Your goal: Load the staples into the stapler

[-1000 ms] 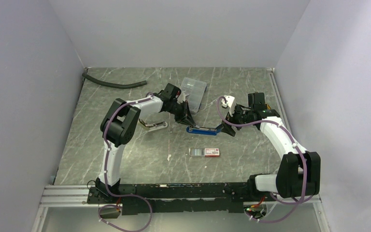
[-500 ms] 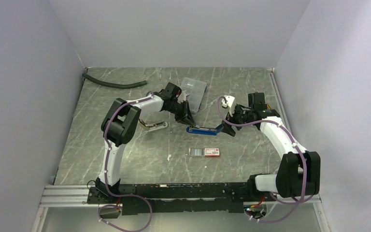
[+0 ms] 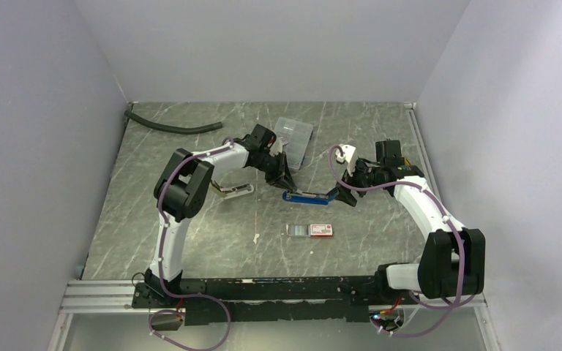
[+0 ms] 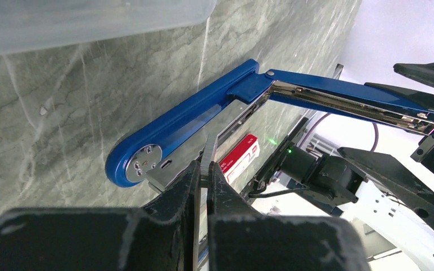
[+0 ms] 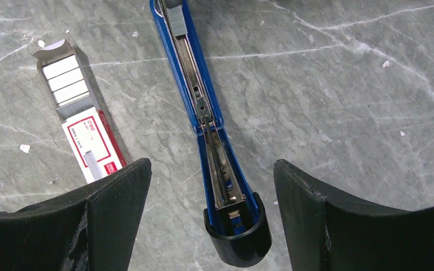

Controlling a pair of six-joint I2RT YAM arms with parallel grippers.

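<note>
The blue stapler (image 3: 306,196) lies open at mid-table, its lid (image 4: 344,96) swung up and its metal channel (image 5: 195,84) bare. My left gripper (image 4: 204,172) is shut on a thin grey strip of staples (image 4: 209,148) that sticks out of the fingertips right beside the stapler's round end (image 4: 141,164). My right gripper (image 5: 210,169) stands open with the lid's black-capped end (image 5: 237,240) between its fingers, neither finger touching it. More staples (image 5: 65,82) lie in a grey tray pulled out of the white and red box (image 5: 93,144).
A clear compartment case (image 3: 293,138) stands just behind the left gripper (image 3: 281,178). A black hose (image 3: 172,126) lies at the back left. A small metal tool (image 3: 234,191) rests left of the stapler. The staple box (image 3: 311,230) sits nearer the arm bases.
</note>
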